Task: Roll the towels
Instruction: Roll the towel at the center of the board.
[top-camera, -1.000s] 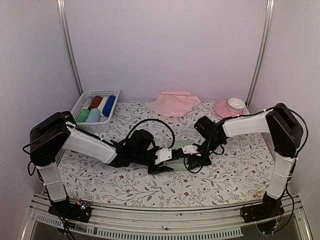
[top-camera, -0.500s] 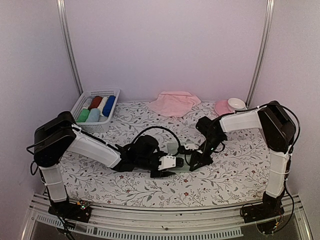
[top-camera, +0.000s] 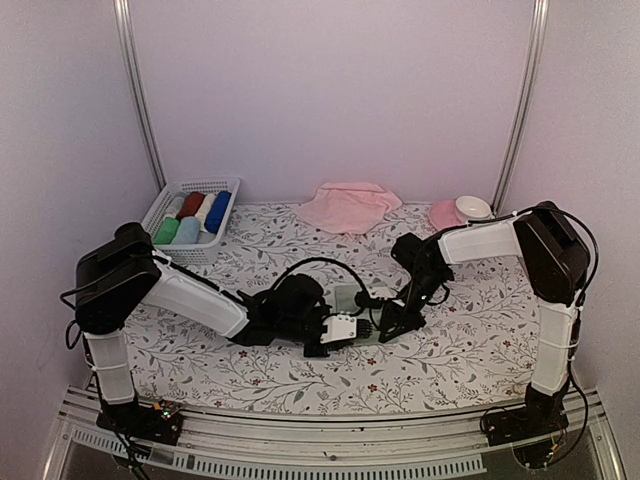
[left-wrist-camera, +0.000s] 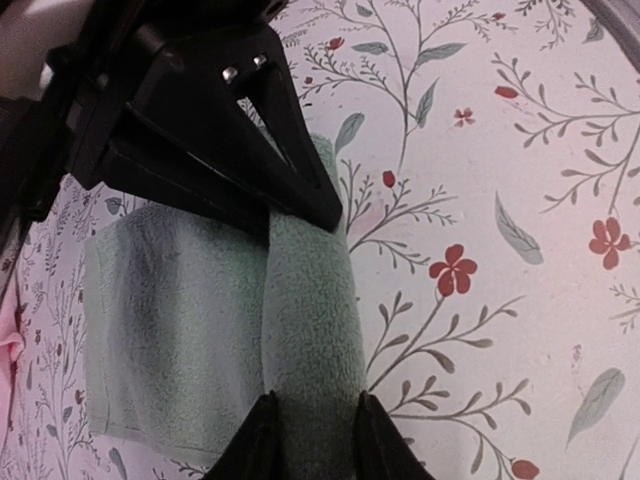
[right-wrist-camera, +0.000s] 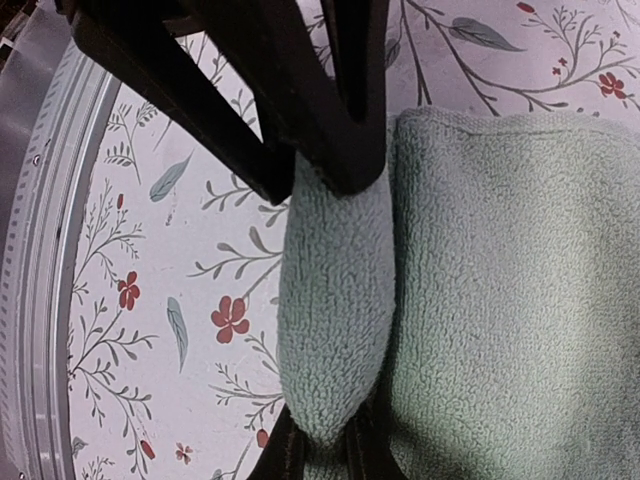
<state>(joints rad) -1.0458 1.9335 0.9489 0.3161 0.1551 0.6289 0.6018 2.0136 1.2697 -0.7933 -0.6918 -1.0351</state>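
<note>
The pale mint green towel (top-camera: 352, 298) lies near the table's front middle, partly rolled. Its rolled edge (left-wrist-camera: 310, 290) runs beside the flat part (left-wrist-camera: 170, 320). My left gripper (left-wrist-camera: 315, 440) is part open around one end of that roll, a finger on each side. At the opposite end of the roll (right-wrist-camera: 335, 300), my right gripper (right-wrist-camera: 320, 455) is shut, pinching the tip. In the top view the left gripper (top-camera: 352, 330) and right gripper (top-camera: 386, 326) face each other across the roll. The pale pink towel (top-camera: 348, 207) lies crumpled at the back, far from both grippers.
A white basket (top-camera: 160, 205) with several rolled cloths stands at the back left. A pink saucer with a white cup (top-camera: 460, 212) sits at the back right. Flowered tablecloth (top-camera: 480, 330) covers the table; a metal rail (right-wrist-camera: 40, 300) runs along the near edge.
My left gripper has slid right to the towel's rolled edge and is still closing around it. The right gripper moved slightly and stays shut on the roll's other end.
</note>
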